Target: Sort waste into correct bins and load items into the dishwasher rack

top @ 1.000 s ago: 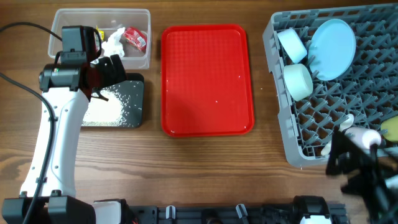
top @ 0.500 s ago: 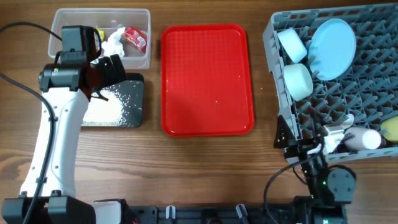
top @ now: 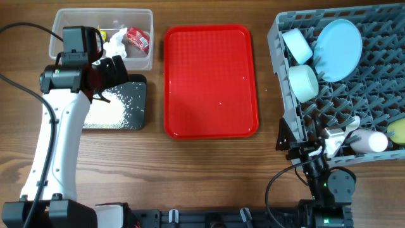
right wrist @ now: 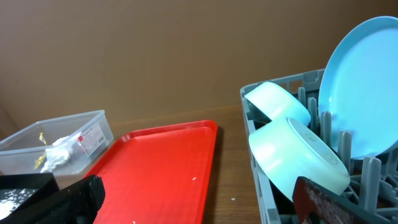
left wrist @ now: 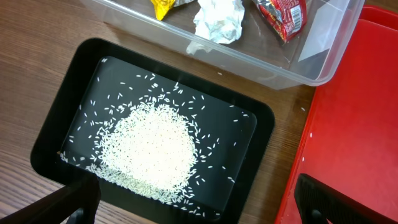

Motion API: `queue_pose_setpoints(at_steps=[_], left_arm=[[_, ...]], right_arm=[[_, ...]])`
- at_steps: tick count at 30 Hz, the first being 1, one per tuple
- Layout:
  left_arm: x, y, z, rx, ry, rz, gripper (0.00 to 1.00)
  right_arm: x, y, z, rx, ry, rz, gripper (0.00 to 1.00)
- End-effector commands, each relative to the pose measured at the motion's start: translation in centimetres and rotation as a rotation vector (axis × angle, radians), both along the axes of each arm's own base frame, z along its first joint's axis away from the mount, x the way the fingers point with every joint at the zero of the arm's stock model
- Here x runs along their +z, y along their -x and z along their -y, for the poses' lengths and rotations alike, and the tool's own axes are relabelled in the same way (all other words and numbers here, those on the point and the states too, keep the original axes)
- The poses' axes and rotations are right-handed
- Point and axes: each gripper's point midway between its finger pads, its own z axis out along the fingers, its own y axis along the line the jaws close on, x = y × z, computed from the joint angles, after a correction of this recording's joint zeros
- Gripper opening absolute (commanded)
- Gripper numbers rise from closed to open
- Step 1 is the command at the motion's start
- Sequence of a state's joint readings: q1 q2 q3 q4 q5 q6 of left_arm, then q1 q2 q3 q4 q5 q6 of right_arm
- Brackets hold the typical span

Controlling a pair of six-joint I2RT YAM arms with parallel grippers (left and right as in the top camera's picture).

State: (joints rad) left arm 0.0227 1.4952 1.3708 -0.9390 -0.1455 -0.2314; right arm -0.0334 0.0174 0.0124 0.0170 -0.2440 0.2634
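Hovering spread and empty by the near-left corner of the large grey lattice crate (top: 373,95), the right hand (right wrist: 199,202) has the white spoon (top: 342,131) just right, lying diagonally.

A matt wooden table (top: 209,164) shows visible grain. A red plastic tray (top: 211,81) has a finely textured, slightly shiny surface. A clear plastic tub (left wrist: 249,62) holds a crumpled paper napkin (left wrist: 216,20) and a shiny foil wrapper (left wrist: 283,14). A smooth black plastic tray (left wrist: 252,155) reflects light. A matt grey plastic rack (top: 286,120) holds a smooth, glossy pale blue plate (right wrist: 360,81).
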Motion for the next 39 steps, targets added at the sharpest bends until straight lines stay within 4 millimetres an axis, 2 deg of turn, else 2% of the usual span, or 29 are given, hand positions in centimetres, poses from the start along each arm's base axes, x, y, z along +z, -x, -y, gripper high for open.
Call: queue_pose_setpoints(at_steps=[1, 5, 8, 10, 11, 13, 14, 15, 18, 20, 23, 28, 30, 39], left_arm=[[0.6, -0.1, -0.4, 0.025, 0.0, 0.019, 1.0], [0.6, -0.1, -0.4, 0.025, 0.0, 0.02, 1.0], [5.5, 1.5, 0.0, 0.016, -0.002, 0.163, 1.0], [8.7, 3.9, 0.2, 0.007, -0.002, 0.262, 1.0], [9.6, 5.6, 0.9, -0.015, 0.026, 0.316, 1.0], [10.0, 7.3, 2.2, -0.066, 0.084, 0.434, 1.0], [10.2, 7.9, 3.4, -0.123, 0.129, 0.555, 1.0], [10.1, 8.4, 4.3, -0.17, 0.154, 0.679, 1.0], [6.1, 10.1, 4.4, -0.194, 0.135, 0.906, 1.0], [2.9, 10.7, 3.9, -0.172, 0.112, 0.952, 1.0], [0.4, 11.3, 3.0, -0.13, 0.08, 0.984, 1.0], [-2.2, 12.0, 3.0, -0.129, 0.076, 1.033, 1.0], [-3.4, 12.2, 3.0, -0.127, 0.077, 0.997, 1.0], [-3.5, 12.3, 3.5, -0.156, 0.092, 0.991, 1.0]], right_arm=[[-0.1, 0.1, -0.3, 0.016, -0.005, 0.005, 1.0], [-0.1, 0.1, -0.3, 0.016, -0.005, 0.005, 1.0], [-0.1, 0.1, -0.3, 0.016, -0.005, 0.005, 1.0], [-0.1, 0.1, -0.3, 0.016, -0.005, 0.005, 1.0], [-0.1, 0.1, -0.3, 0.016, -0.005, 0.005, 1.0], [-0.1, 0.1, -0.3, 0.016, -0.005, 0.004, 1.0], [-0.1, 0.1, -0.3, 0.017, -0.005, 0.004, 1.0], [-0.1, 0.1, -0.3, 0.017, -0.005, 0.005, 1.0], [-0.1, 0.1, -0.3, 0.016, -0.005, 0.005, 1.0], [-0.1, 0.1, -0.3, 0.016, -0.005, 0.005, 1.0], [-0.1, 0.1, -0.3, 0.016, -0.005, 0.005, 1.0], [-0.1, 0.1, -0.3, 0.017, -0.005, 0.005, 1.0], [-0.1, 0.1, -0.3, 0.016, -0.005, 0.005, 1.0], [-0.1, 0.1, -0.3, 0.016, -0.005, 0.005, 1.0]])
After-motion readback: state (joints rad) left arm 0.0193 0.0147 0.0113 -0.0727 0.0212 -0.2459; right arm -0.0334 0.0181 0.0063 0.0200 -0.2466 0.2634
